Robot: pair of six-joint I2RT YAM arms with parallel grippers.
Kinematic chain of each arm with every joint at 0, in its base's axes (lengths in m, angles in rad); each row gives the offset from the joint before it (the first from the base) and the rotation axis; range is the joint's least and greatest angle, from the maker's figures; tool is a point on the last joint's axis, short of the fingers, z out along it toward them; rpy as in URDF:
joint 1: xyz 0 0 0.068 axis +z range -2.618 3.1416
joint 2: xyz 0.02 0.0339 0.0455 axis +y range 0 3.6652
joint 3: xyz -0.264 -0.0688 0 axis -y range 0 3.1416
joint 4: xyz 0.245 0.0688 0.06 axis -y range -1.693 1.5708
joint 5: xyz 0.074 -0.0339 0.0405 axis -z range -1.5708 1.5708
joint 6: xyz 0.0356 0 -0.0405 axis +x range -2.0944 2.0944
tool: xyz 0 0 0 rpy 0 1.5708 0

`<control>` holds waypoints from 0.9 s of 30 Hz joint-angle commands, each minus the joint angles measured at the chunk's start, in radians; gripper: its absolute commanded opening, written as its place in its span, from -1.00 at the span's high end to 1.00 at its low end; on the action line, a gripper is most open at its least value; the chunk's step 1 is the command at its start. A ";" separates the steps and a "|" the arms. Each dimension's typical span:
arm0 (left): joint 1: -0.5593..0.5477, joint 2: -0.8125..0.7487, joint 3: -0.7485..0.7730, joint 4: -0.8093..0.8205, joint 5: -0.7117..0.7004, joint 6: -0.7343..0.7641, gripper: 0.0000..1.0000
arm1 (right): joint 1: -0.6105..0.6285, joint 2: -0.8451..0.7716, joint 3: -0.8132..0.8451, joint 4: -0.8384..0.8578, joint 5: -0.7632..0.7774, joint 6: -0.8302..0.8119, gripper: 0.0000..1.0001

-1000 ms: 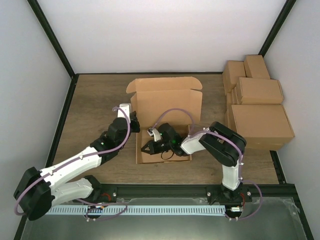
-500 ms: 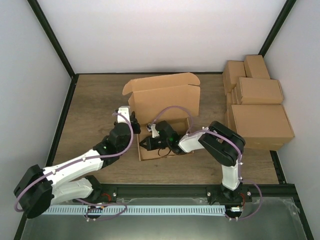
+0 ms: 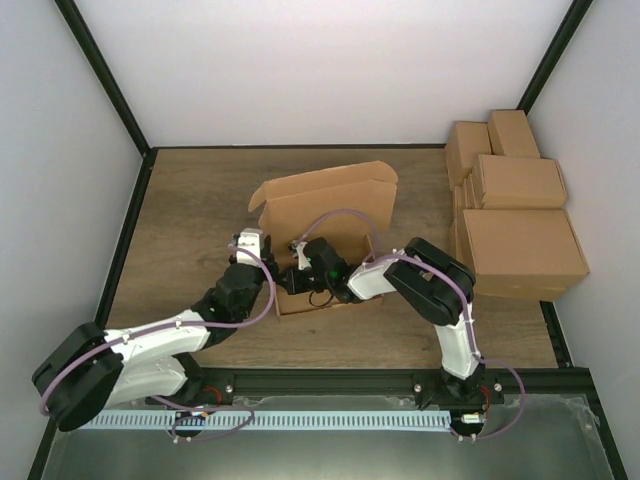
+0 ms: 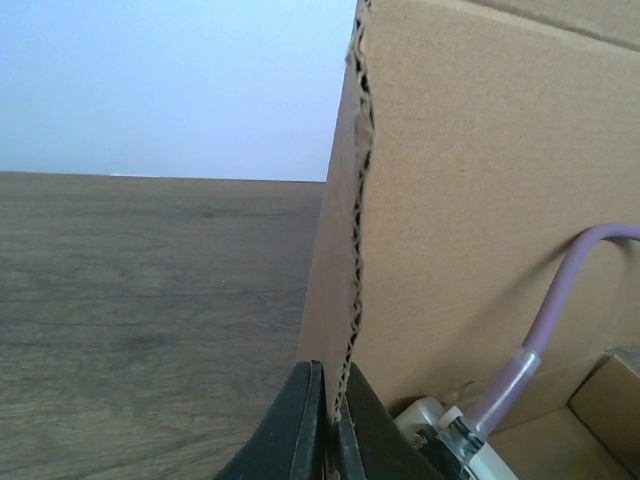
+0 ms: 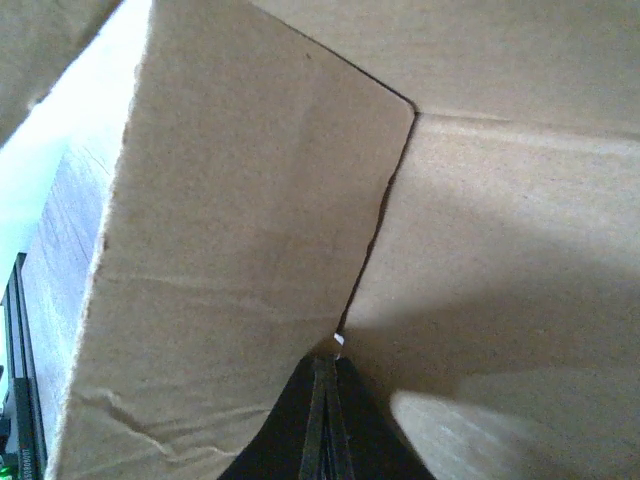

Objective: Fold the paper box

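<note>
Freshly twisted askew, the paper box (image 3: 330, 200) has its lid tipping toward closing. Its lid edge is pinched by the left gripper (image 4: 328, 400); the right gripper (image 5: 325, 372), clenched empty, presses inside.

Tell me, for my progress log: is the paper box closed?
Open: the paper box has its lid standing up, not folded over.

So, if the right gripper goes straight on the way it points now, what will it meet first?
Most likely the plain brown cardboard paper box: the shut right gripper points into an inner corner seam, apparently very near.
</note>
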State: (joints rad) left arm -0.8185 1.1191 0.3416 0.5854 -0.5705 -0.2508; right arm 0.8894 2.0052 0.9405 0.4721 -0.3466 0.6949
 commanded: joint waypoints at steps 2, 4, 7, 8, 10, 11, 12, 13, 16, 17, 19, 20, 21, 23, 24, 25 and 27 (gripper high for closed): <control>-0.018 0.026 -0.029 0.097 0.143 -0.016 0.91 | -0.003 -0.001 0.038 0.065 0.021 -0.037 0.99; -0.019 0.045 -0.026 0.096 0.155 -0.042 0.92 | -0.003 -0.002 0.030 0.079 0.009 -0.041 0.99; -0.020 0.086 -0.023 0.117 0.169 -0.075 0.92 | -0.003 -0.005 0.009 0.116 -0.006 -0.041 0.99; -0.020 0.104 -0.019 0.119 0.167 -0.086 0.92 | -0.002 -0.007 0.003 0.120 -0.005 -0.043 0.98; -0.026 0.143 0.002 0.120 0.169 -0.096 0.92 | -0.003 -0.014 -0.006 0.126 -0.003 -0.046 0.99; -0.031 0.158 0.014 0.114 0.167 -0.093 0.92 | -0.003 -0.019 -0.010 0.121 0.007 -0.049 0.99; -0.036 0.169 0.023 0.109 0.159 -0.086 0.92 | -0.003 -0.025 -0.015 0.116 0.015 -0.057 0.99; -0.043 0.179 0.032 0.107 0.145 -0.080 0.92 | -0.003 -0.031 -0.018 0.110 0.022 -0.066 0.99; -0.052 0.181 0.040 0.109 0.100 -0.071 0.92 | -0.003 -0.058 -0.037 0.096 0.043 -0.087 0.99; -0.052 0.181 0.042 0.109 0.081 -0.066 0.92 | -0.003 -0.068 -0.046 0.094 0.053 -0.094 0.99; -0.050 0.186 0.059 0.090 0.054 -0.027 0.92 | -0.005 -0.085 -0.058 0.078 0.079 -0.104 0.98; -0.050 0.190 0.074 0.073 0.044 -0.001 0.92 | -0.011 -0.084 -0.060 0.070 0.080 -0.107 0.99; -0.047 0.194 0.087 0.062 0.036 0.022 0.93 | -0.020 -0.080 -0.055 0.065 0.070 -0.105 0.98; -0.027 0.202 0.108 0.051 0.042 0.060 0.92 | -0.046 -0.056 -0.040 0.078 0.010 -0.098 0.99; -0.004 0.206 0.118 0.050 0.061 0.070 0.92 | -0.057 -0.040 -0.024 0.080 -0.016 -0.094 0.99; 0.023 0.210 0.128 0.053 0.086 0.077 0.92 | -0.066 -0.025 -0.004 0.080 -0.032 -0.094 0.99; 0.085 0.216 0.142 0.069 0.146 0.090 0.92 | -0.074 0.004 0.042 0.080 -0.040 -0.115 0.99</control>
State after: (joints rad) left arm -0.8074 1.3167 0.4435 0.6552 -0.5602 -0.2108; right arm 0.8375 1.9671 0.8757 0.5018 -0.3202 0.6155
